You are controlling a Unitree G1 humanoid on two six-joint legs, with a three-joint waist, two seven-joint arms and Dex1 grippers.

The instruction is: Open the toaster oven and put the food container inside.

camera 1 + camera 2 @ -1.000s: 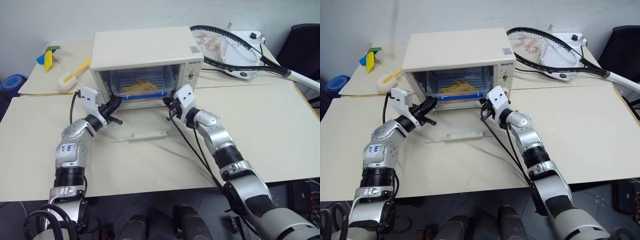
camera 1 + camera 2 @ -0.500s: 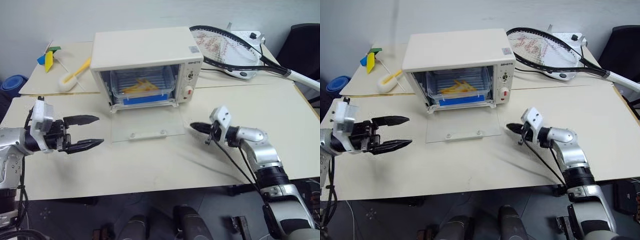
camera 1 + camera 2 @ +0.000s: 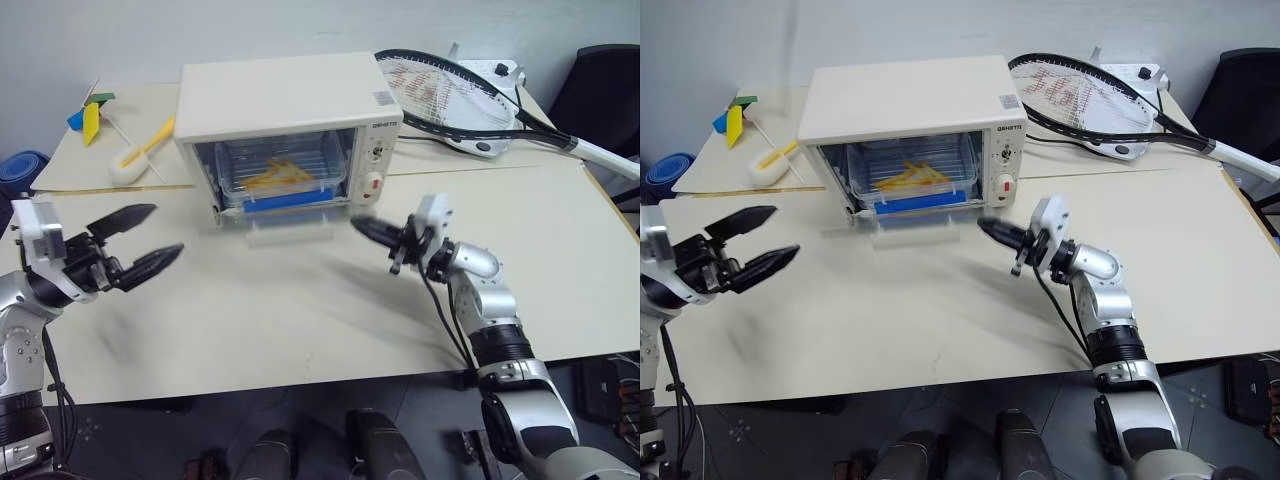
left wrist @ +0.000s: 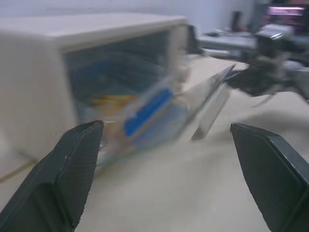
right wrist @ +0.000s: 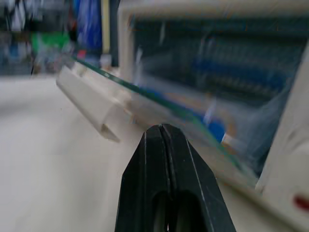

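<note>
A cream table point(image 3: 300, 320) is stretching across the scene in front of a pale wall, with a second table surface butting against it at the back. The toaster oven point(image 3: 285, 95) is sitting near the far edge of the front table, its glass door point(image 3: 290, 222) hanging partly open, tilted between flat and upright, with its pale handle at the free edge. The food container point(image 3: 285, 178) is sitting inside the oven on the wire rack, its yellow fries and blue clip showing through the opening.

The left tool point(image 3: 140, 243) is hovering over the table well to the left of the oven, its two black fingers spread wide apart and holding nothing. The right tool point(image 3: 365, 229) is hovering just in front of the oven's right corner, near the door's edge, its fingers pressed together with nothing between them; whether its tip is touching the glass cannot be told.

Behind the oven on the right, a black tennis racket point(image 3: 450, 95) is lying across a white object. At the back left, a yellow-handled brush point(image 3: 140, 150) and a small blue-and-yellow pinwheel point(image 3: 88, 115) are resting on the rear table.
</note>
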